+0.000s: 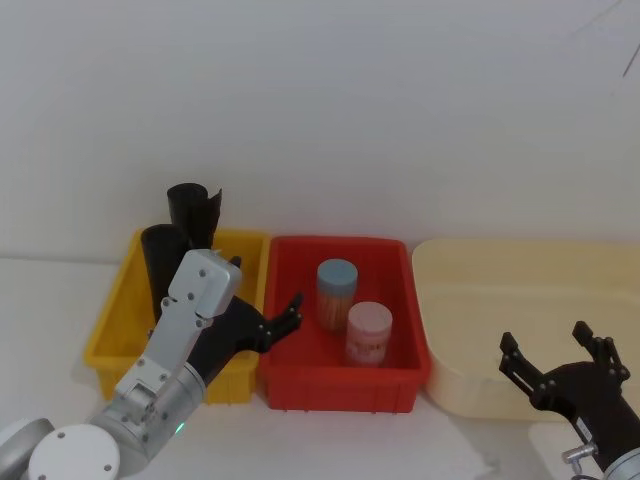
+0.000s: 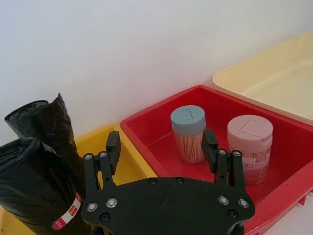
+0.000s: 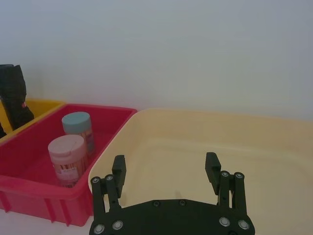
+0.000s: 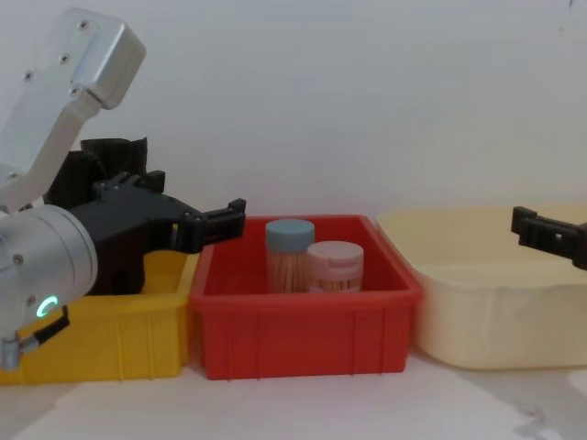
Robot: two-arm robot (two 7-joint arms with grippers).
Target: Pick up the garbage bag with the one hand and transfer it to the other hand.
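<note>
Black, red-labelled, the garbage bag (image 2: 34, 186) stands in the yellow bin (image 1: 110, 320) beside the left gripper (image 2: 161, 146), wide open and empty; it should shift left and straddle the bag squarely. The right gripper (image 1: 545, 348) hovers open over the cream tub (image 1: 470, 300).

Robotics lab bench, by look of it. Plain white wall (image 1: 400, 100) across upper frame, white tabletop (image 1: 40, 300) along bottom. Three plastic bins in row mid-frame: yellow bin (image 1: 112, 318) left, red bin (image 1: 340, 385) centre, cream tub (image 1: 470, 392) right. Staged props inside: garbage bag (image 1: 160, 262) in yellow, blue-lidded jar (image 1: 337, 290) in red. Silver robot arm (image 1: 192, 298), green status light, lower left.
</note>
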